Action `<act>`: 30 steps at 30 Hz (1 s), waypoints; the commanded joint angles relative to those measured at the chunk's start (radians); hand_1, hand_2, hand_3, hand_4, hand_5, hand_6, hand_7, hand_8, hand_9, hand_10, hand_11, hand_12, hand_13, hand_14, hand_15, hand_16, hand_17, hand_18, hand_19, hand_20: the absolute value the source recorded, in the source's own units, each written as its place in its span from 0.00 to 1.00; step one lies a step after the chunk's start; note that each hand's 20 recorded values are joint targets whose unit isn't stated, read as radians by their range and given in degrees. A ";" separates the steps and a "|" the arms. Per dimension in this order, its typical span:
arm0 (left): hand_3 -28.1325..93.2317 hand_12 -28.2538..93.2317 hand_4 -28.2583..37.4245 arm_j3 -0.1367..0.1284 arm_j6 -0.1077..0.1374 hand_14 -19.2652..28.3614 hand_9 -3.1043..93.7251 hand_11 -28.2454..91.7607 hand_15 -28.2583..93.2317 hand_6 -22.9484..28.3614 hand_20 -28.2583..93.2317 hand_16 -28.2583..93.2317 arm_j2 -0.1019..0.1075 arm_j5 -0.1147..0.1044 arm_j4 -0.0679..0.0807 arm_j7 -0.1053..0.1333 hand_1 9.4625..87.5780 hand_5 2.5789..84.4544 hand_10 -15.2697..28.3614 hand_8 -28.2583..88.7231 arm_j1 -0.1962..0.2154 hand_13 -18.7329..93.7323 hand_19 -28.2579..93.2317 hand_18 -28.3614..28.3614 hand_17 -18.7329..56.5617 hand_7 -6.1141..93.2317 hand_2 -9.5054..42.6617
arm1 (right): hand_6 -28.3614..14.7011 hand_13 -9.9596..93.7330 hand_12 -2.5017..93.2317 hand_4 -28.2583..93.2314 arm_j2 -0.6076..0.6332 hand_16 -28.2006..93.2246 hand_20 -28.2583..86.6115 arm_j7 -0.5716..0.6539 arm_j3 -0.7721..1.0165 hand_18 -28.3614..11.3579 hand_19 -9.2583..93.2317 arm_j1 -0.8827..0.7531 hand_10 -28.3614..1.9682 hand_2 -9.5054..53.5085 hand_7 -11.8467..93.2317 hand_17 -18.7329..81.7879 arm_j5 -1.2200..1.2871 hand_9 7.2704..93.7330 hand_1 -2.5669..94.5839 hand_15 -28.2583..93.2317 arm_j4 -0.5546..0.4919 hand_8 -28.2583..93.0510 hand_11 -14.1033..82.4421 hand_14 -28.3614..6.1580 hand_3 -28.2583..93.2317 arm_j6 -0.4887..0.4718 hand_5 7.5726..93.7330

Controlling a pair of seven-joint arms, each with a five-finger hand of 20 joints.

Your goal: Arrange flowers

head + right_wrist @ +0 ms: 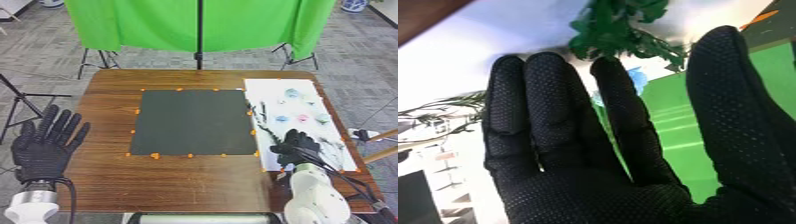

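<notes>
In the head view, my right hand [297, 148] is over the near part of the white sheet [274, 90], beside green sprigs [262, 120]. Flower heads lie farther up that sheet: a pink one [303, 118], a blue one [282, 119] and a pale blue one [292, 93]. My left hand [43, 150] is at the table's left edge, palm down or up I cannot tell, fingers straight. In the right wrist view my right hand [585, 185] has straight fingers, with green leaves [611, 30] just past the fingertips and a blue flower [636, 80] behind.
A dark square mat [194, 122] edged with orange marks lies mid-table on the brown wood [107, 120]. A green cloth [142, 25] hangs on stands behind the table. Thin branches [442, 112] lie on the white sheet in the right wrist view.
</notes>
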 commanded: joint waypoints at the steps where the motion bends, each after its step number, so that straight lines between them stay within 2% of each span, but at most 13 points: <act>1: 0.83 0.32 0.00 0.019 0.000 0.72 0.43 0.40 0.49 0.56 0.37 0.19 -0.002 -0.004 0.017 -0.017 0.23 0.46 0.69 0.15 -0.005 0.45 0.52 0.77 0.20 0.22 0.45 | 0.51 0.59 0.33 0.00 -0.032 0.44 0.48 0.028 -0.053 0.07 0.86 -0.017 0.29 0.00 0.58 0.47 -0.062 0.60 0.59 0.77 0.068 0.29 0.57 0.28 0.80 -0.025 0.55; 3: 0.82 0.32 0.00 0.018 -0.003 0.71 0.43 0.39 0.49 0.56 0.37 0.19 -0.003 -0.010 0.017 -0.015 0.23 0.46 0.69 0.15 -0.002 0.45 0.52 0.77 0.19 0.22 0.45 | 0.52 0.61 0.39 0.00 -0.030 0.45 0.48 0.017 -0.061 0.07 0.87 -0.027 0.33 0.00 0.61 0.48 -0.095 0.61 0.61 0.78 0.079 0.33 0.58 0.30 0.79 -0.044 0.54; 6: 0.82 0.32 0.00 0.017 0.000 0.71 0.43 0.39 0.49 0.56 0.37 0.20 -0.003 -0.011 0.018 -0.014 0.23 0.46 0.69 0.15 -0.002 0.45 0.52 0.77 0.19 0.21 0.45 | 0.53 0.62 0.45 0.00 -0.024 0.46 0.49 -0.003 -0.090 0.07 0.88 -0.037 0.35 0.00 0.65 0.48 -0.148 0.60 0.60 0.78 0.096 0.34 0.61 0.31 0.79 -0.067 0.53; 8: 0.82 0.32 0.00 0.021 -0.006 0.71 0.43 0.39 0.49 0.56 0.37 0.20 -0.004 -0.015 0.021 -0.017 0.23 0.46 0.69 0.15 -0.004 0.45 0.52 0.77 0.19 0.21 0.45 | 0.55 0.63 0.49 0.00 -0.026 0.48 0.50 -0.013 -0.099 0.06 0.89 -0.044 0.36 0.00 0.68 0.50 -0.138 0.61 0.63 0.78 0.100 0.35 0.62 0.32 0.76 -0.055 0.54; 10: 0.82 0.32 0.00 0.027 -0.006 0.71 0.43 0.39 0.49 0.56 0.37 0.20 -0.007 -0.019 0.023 -0.021 0.22 0.46 0.69 0.15 -0.009 0.45 0.52 0.77 0.19 0.21 0.44 | 0.59 0.68 0.57 0.00 -0.030 0.55 0.52 -0.010 -0.107 0.06 0.90 -0.047 0.44 0.00 0.69 0.52 -0.157 0.70 0.70 0.75 0.111 0.36 0.54 0.40 0.68 -0.004 0.58; 12: 0.82 0.32 0.00 0.029 -0.006 0.71 0.43 0.39 0.49 0.56 0.37 0.20 -0.007 -0.020 0.023 -0.019 0.22 0.46 0.69 0.15 -0.009 0.45 0.52 0.77 0.19 0.21 0.44 | 0.63 0.73 0.62 0.00 -0.028 0.59 0.54 -0.009 -0.107 0.06 0.91 -0.045 0.51 0.00 0.68 0.55 -0.165 0.78 0.70 0.72 0.110 0.37 0.48 0.48 0.71 0.032 0.64; 17: 0.82 0.32 0.00 0.027 -0.005 0.72 0.43 0.39 0.49 0.56 0.37 0.20 -0.005 -0.022 0.024 -0.016 0.22 0.46 0.69 0.15 -0.006 0.45 0.52 0.77 0.19 0.21 0.44 | 0.64 0.76 0.63 0.03 -0.004 0.62 0.55 -0.013 -0.089 0.06 0.91 -0.040 0.54 0.00 0.67 0.57 -0.181 0.83 0.68 0.68 0.077 0.38 0.45 0.59 0.79 0.108 0.68; 20: 0.82 0.32 0.00 0.031 -0.008 0.71 0.43 0.40 0.49 0.56 0.37 0.20 -0.007 -0.034 0.024 -0.019 0.22 0.46 0.69 0.16 -0.002 0.45 0.52 0.77 0.19 0.21 0.44 | 0.62 0.78 0.63 0.08 0.009 0.62 0.55 -0.006 -0.074 0.05 0.91 -0.036 0.53 0.00 0.67 0.57 -0.196 0.84 0.67 0.67 0.047 0.38 0.44 0.59 0.81 0.149 0.69; 30: 0.82 0.32 0.00 0.020 -0.010 0.72 0.43 0.39 0.49 0.56 0.37 0.20 -0.002 -0.037 0.022 -0.003 0.22 0.45 0.69 0.16 0.005 0.45 0.52 0.77 0.19 0.21 0.44 | 0.61 0.79 0.65 0.11 0.070 0.63 0.55 -0.010 -0.039 0.04 0.90 -0.035 0.49 0.00 0.66 0.57 -0.197 0.87 0.64 0.66 -0.056 0.39 0.41 0.58 0.84 0.269 0.72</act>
